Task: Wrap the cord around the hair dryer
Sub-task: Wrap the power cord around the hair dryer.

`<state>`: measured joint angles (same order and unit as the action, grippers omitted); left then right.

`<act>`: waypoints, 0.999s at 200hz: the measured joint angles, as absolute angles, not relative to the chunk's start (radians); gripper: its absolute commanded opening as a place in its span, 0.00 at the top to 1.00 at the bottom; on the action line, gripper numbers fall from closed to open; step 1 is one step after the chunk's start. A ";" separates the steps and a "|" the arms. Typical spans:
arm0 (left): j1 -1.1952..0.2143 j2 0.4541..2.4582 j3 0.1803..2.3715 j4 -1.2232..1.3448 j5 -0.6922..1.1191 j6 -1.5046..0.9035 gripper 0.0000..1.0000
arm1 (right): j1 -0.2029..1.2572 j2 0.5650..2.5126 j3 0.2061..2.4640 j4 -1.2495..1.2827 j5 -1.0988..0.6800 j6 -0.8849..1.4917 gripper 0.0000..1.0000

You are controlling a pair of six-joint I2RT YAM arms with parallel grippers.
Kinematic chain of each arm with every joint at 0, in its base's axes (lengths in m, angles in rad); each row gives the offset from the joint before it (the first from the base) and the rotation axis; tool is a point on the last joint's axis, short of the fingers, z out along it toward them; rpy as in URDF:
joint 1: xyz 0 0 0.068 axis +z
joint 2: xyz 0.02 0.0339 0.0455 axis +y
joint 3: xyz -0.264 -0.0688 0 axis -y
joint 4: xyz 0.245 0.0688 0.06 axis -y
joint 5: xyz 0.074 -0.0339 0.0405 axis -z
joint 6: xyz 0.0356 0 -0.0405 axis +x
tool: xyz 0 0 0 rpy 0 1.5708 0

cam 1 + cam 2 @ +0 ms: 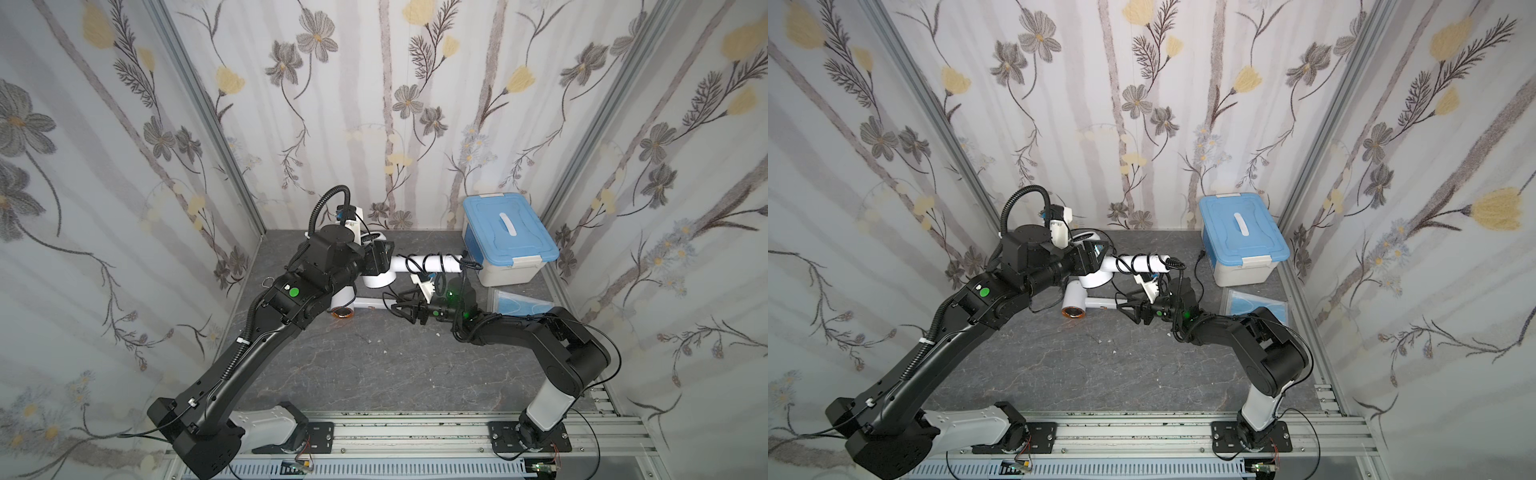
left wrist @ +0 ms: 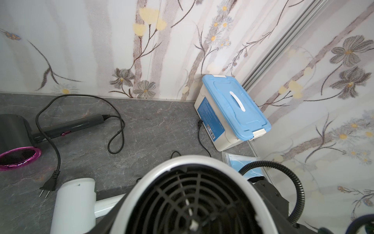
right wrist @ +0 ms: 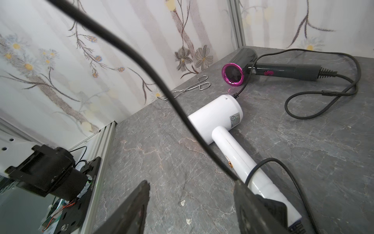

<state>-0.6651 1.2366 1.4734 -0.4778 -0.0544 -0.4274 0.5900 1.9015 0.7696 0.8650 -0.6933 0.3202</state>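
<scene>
1. The right arm rises from the near right, folds at the elbow and reaches left, low over the table. The right gripper has its fingers spread. The cord slants down to one fingertip, with nothing pinched between them.
2. The left arm stretches from the near left to the far middle. The left gripper is clamped on the head of the hair dryer and holds it off the table. Its handle points right, with cord coiled round it.
3. There are three dryers: the held one, a second white dryer lying below it, and a dark dryer at the far left.
4. There is one box in the far right corner, one blue packet just nearer, and one wire clip by the left wall.
</scene>
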 measured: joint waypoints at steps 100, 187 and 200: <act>-0.677 1.236 1.501 -0.491 -0.040 -0.445 1.00 | 0.640 2.028 0.875 0.865 -0.614 0.305 0.42; -0.678 1.219 1.507 -0.528 -0.131 -0.445 1.00 | 0.641 2.029 0.793 0.887 -0.577 0.309 1.00; -0.678 1.217 1.507 -0.533 -0.163 -0.445 1.00 | 0.641 2.016 0.768 0.891 -0.571 0.310 1.00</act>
